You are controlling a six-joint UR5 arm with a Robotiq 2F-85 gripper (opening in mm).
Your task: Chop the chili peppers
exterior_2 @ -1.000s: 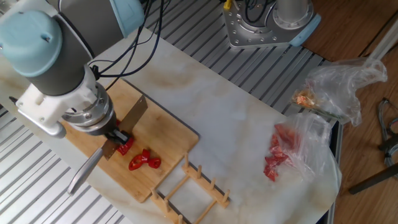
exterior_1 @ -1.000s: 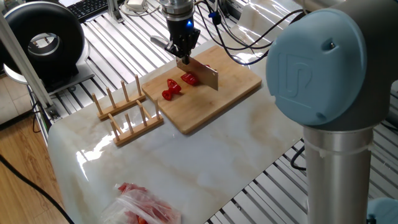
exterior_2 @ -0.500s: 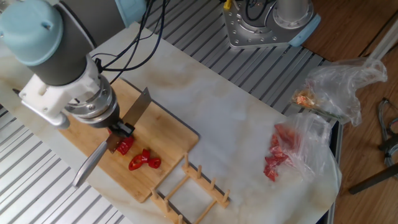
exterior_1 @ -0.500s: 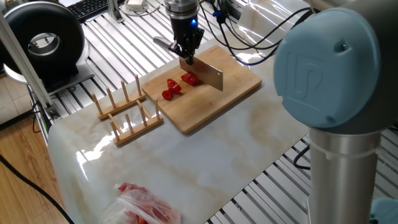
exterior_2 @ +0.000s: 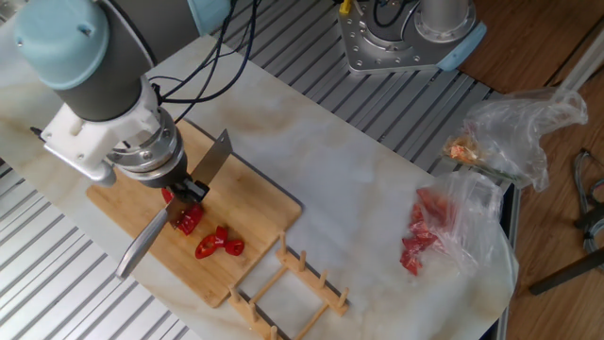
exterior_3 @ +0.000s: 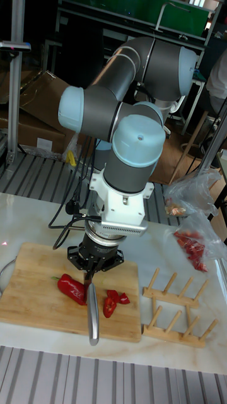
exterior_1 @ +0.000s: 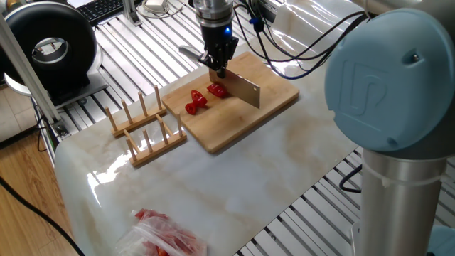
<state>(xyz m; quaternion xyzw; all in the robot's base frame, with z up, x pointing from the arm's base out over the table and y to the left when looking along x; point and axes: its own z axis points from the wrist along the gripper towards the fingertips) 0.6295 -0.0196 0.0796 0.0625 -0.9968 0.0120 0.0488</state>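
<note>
Partly done: small chunks [exterior_3: 112, 302] lie cut on the board [exterior_3: 38, 309], a large pepper piece [exterior_3: 72, 289] remains, end effector [exterior_3: 92, 269] pinching the knife [exterior_3: 93, 312].

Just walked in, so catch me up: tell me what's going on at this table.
The gripper holds a knife above a wooden cutting board, blade over the chili peppers. One large piece lies under the knife; smaller chunks sit beside it. A wooden rack and a plastic bag lie off the board.
</note>
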